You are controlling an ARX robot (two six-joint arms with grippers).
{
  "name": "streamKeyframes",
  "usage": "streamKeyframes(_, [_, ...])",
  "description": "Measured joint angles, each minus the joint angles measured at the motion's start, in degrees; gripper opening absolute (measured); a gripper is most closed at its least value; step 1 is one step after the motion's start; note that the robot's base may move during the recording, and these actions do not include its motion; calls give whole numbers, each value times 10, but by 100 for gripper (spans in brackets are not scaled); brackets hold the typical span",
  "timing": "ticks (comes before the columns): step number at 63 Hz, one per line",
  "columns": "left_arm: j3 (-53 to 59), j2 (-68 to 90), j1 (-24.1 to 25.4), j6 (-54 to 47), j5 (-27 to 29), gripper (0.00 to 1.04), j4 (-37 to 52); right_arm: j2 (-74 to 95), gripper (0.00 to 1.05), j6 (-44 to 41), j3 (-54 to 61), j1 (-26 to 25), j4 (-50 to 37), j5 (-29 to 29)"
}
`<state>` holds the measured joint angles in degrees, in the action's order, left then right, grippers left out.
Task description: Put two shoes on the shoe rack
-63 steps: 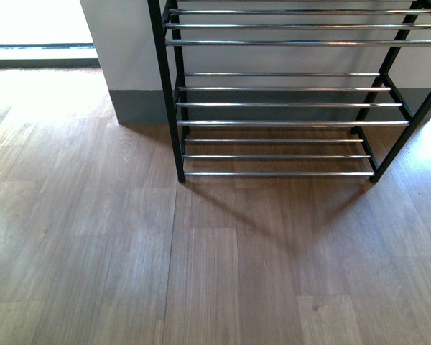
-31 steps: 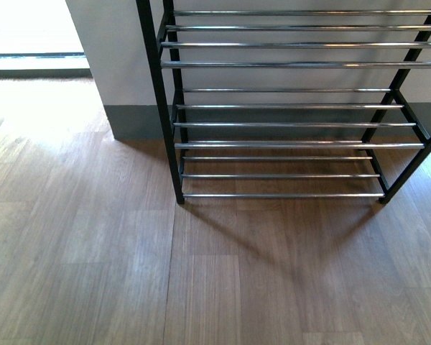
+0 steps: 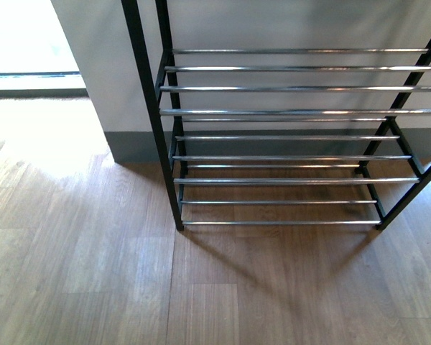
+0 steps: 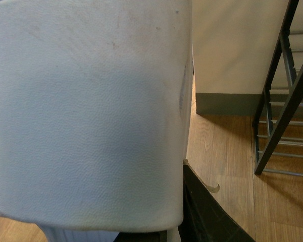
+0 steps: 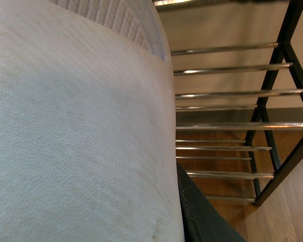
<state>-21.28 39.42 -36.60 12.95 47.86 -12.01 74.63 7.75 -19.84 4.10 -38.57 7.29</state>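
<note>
We can read no text, label, brand, number or sign anywhere. The pale blue slide (image 4: pixel 86 111) filling the left wrist view shows only plain grained foam with faint scuffs. The second slide (image 5: pixel 76 141) in the right wrist view is equally bare of print. We find no lettering or tag on the shoe rack (image 3: pixel 287 111).

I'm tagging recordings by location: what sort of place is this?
Probably a home entryway or hallway: a black-framed shoe rack with chrome rods stands by a pale wall on wood-look flooring, with daylight from a bright opening at the left. A pale blue slide fills each wrist view.
</note>
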Motion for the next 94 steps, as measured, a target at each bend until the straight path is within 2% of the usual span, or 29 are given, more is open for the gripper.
streamKeyframes(69, [0,0,0,0,1,2,0,0,1,0,-1,0,0,1])
streamKeyframes(71, [0,0,0,0,1,2,0,2,1,-2,0,-2,-7,18])
streamKeyframes(75, [0,0,0,0,1,2,0,19,1,-4,-4,-3,-43,100])
streamKeyframes(78, [0,0,0,0,2,2,0,30,1,-3,-19,7,-36,141])
streamKeyframes(83, [0,0,0,0,1,2,0,50,1,-3,-51,41,3,142])
streamKeyframes(94, [0,0,0,0,1,2,0,133,1,10,-161,137,115,52])
